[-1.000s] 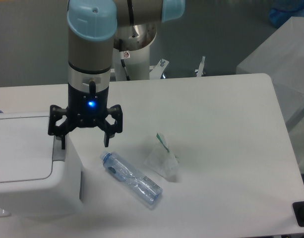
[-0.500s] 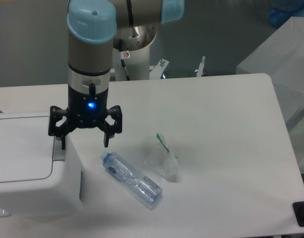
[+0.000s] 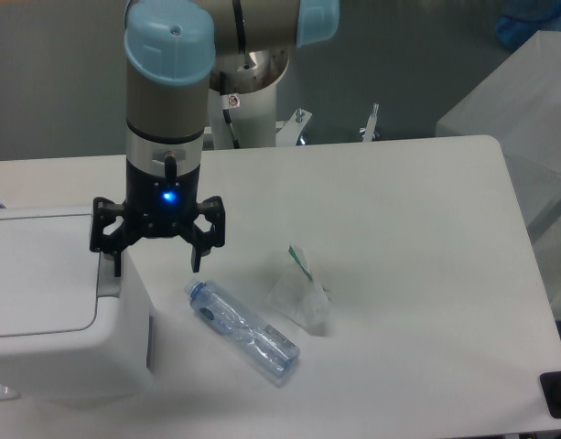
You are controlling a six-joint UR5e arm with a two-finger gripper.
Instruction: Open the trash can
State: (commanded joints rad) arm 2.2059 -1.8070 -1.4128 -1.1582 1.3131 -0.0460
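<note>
We see the white trash can [image 3: 51,302] at the table's [image 3: 399,229] left edge, toward the front corner, its flat lid down. Our gripper [image 3: 156,267] hangs with jaws spread wide over the can's right edge; one fingertip [image 3: 115,267] sits at the grey push-button strip [image 3: 107,282], the other [image 3: 196,264] past the can's side. A clear plastic bottle [image 3: 243,331] lies just beside the can, a crumpled clear wrapper [image 3: 300,294] near it.
</note>
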